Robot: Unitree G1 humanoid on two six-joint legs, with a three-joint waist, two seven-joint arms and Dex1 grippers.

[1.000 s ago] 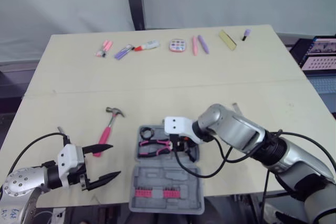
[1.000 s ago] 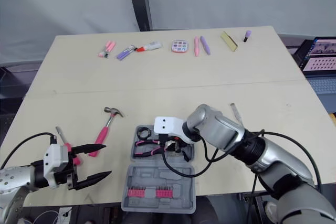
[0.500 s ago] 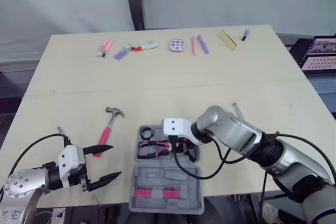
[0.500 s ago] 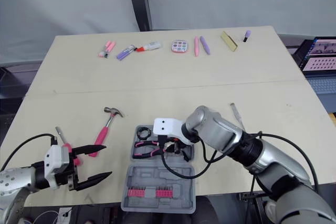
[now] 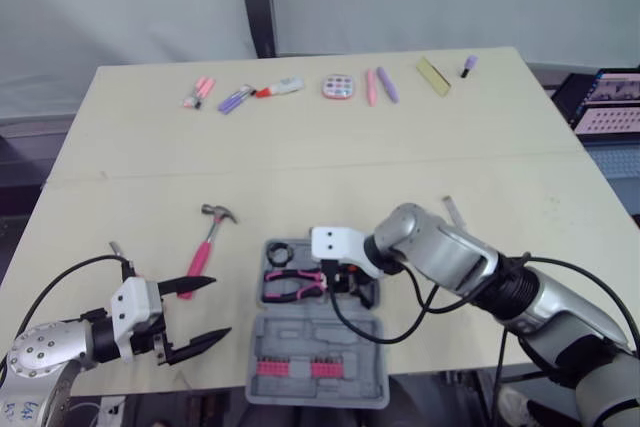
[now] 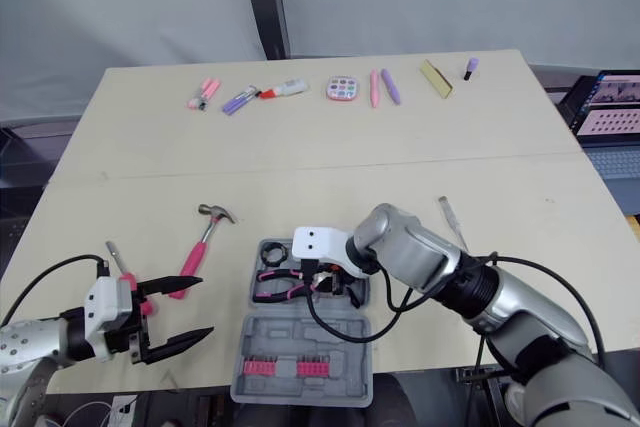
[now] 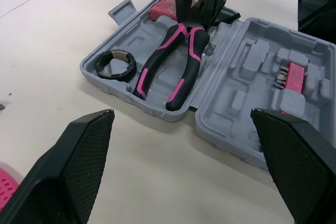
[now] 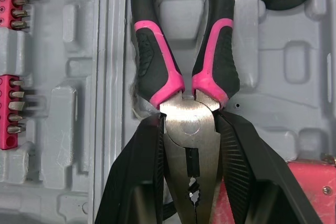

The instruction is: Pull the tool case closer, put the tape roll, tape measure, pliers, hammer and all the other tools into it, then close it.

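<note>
Pliers (image 8: 189,124) lie in the far tray of the open tool case (image 5: 315,337) beside the tape roll (image 7: 116,65), their metal head clamped between the right gripper's (image 5: 340,282) fingers, while the left gripper (image 5: 220,305) hangs spread wide near the hammer (image 5: 208,242).

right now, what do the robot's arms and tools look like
The left arm and right arm are rounded silver-grey shells with black joints and loose black cables looping alongside. Each wrist carries a white boxy block. The left tool and right tool each have two black tapered fingers with fine cross-hatched grip texture.
</note>
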